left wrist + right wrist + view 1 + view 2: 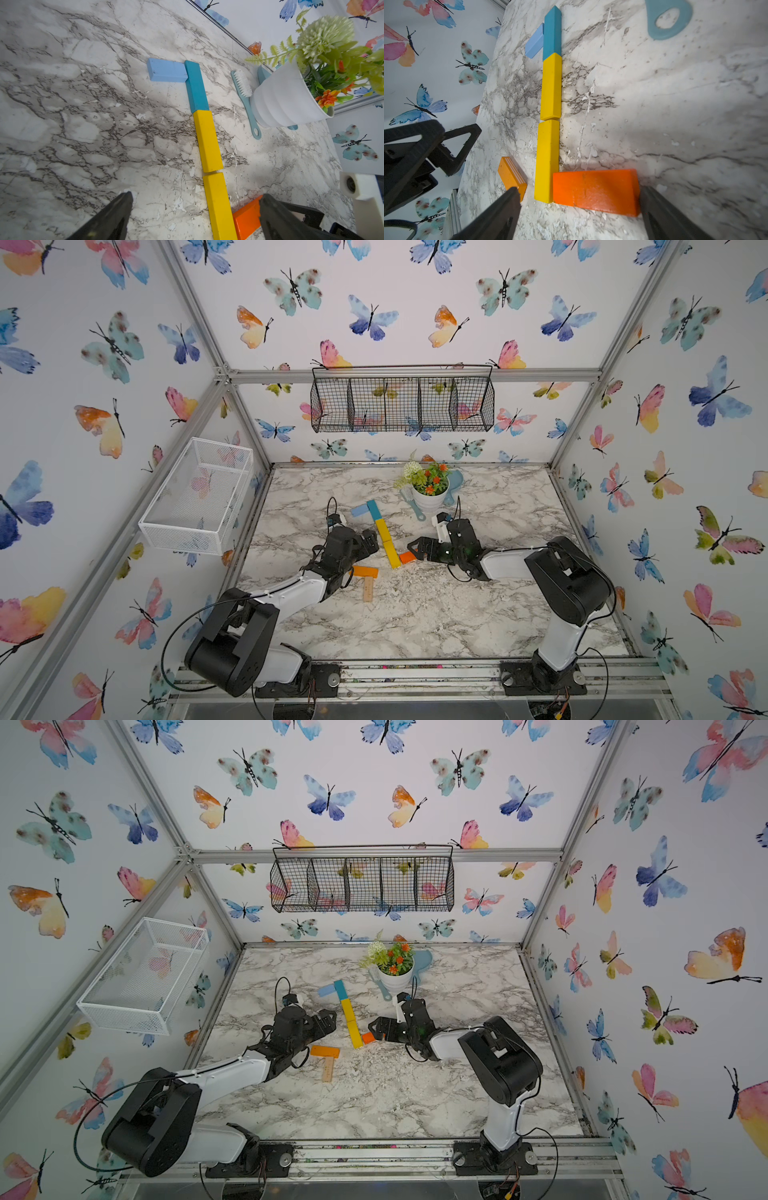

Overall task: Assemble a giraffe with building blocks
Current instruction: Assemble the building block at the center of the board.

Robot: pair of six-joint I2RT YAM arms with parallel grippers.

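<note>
The giraffe lies flat mid-table in both top views: a light-blue block (360,510) beside a teal block (373,509), then two yellow blocks (382,530) (391,554) in line. An orange block (593,191) lies crosswise against the lower yellow block (546,160). My right gripper (579,189) is open and straddles both; one of its fingers (654,207) touches the orange block's far end. My left gripper (195,195) is open over the lower yellow block (218,205), at its other side. A second orange block (365,571) and a plain wood block (368,589) lie loose beside my left arm.
A white flower pot (429,493) stands behind the figure, with a teal brush (413,504) and a blue scoop (454,483) against it. A white wire basket (195,497) hangs on the left wall and a black wire basket (401,404) on the back wall.
</note>
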